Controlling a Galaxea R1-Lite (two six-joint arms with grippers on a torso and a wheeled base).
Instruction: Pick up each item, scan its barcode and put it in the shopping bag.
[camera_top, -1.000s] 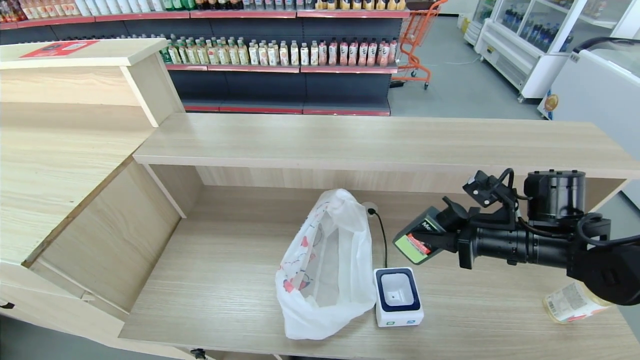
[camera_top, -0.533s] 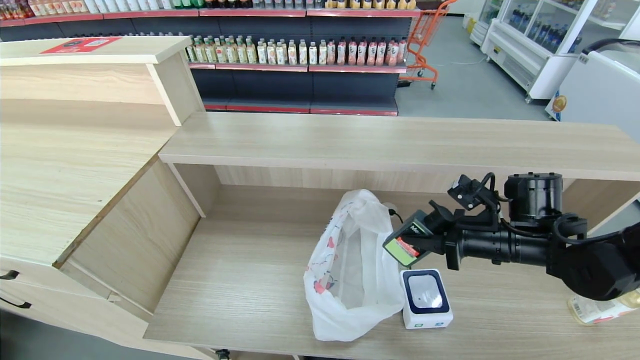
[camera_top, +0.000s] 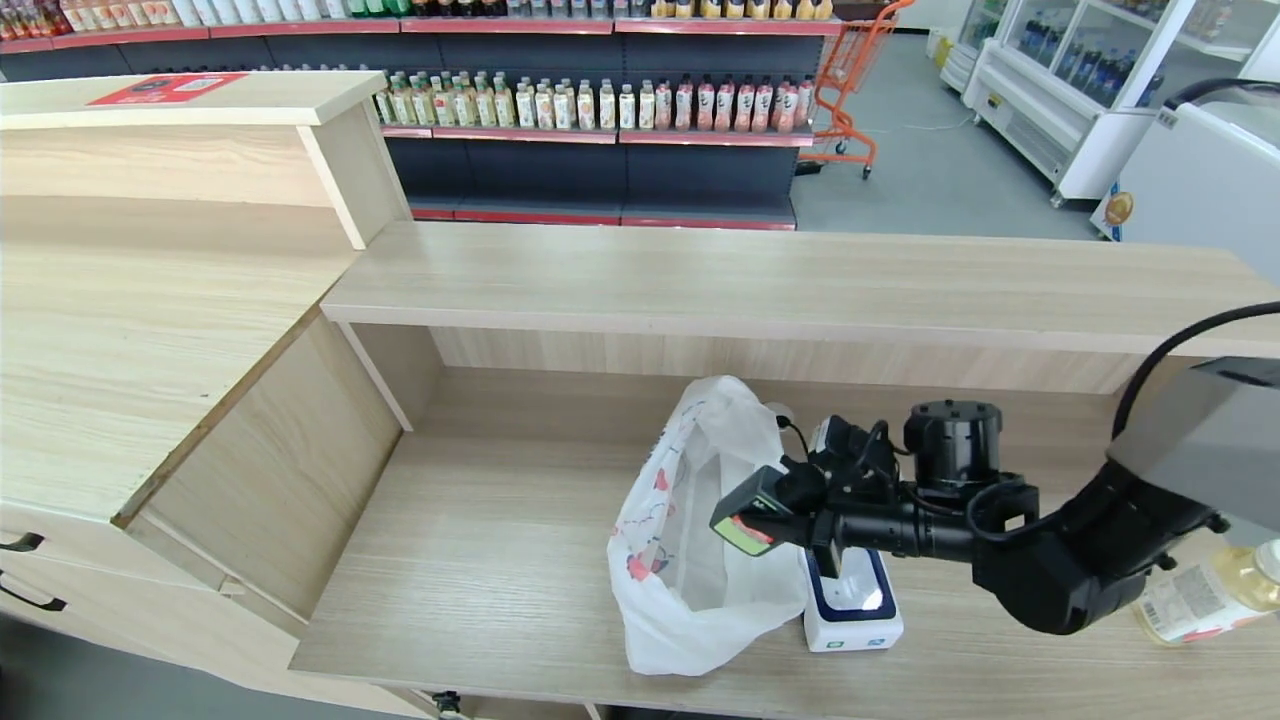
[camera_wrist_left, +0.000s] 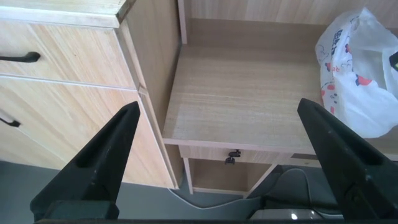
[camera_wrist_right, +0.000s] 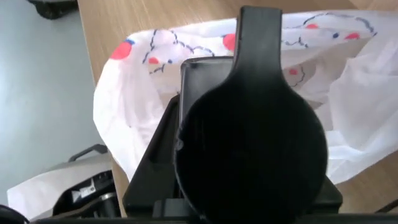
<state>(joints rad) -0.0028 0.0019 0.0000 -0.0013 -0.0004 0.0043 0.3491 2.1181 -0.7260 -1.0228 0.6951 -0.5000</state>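
Observation:
A white shopping bag (camera_top: 690, 560) with red and blue prints stands open on the lower counter shelf, also seen as the bag (camera_wrist_left: 354, 81) (camera_wrist_right: 155, 50). Right beside it sits a white barcode scanner (camera_top: 852, 612) with a dark window. My right gripper (camera_top: 778, 503) is shut on a dark box (camera_top: 748, 518) with a green and red label, held over the bag's mouth at its scanner side. In the right wrist view the dark box (camera_wrist_right: 196, 87) hangs above the bag's opening. My left gripper (camera_wrist_left: 217, 168) is open and holds nothing, raised near the counter's front edge.
A bottle of yellow liquid (camera_top: 1205, 598) lies on the shelf at the far right. The scanner's black cable (camera_top: 795, 432) runs to the back wall. An upper counter top (camera_top: 800, 280) overhangs the shelf. A drawer cabinet (camera_wrist_left: 62, 106) stands at the left.
The head camera shifted at first. My right gripper has carried the dark box leftward and lower, from above the scanner to over the bag's mouth.

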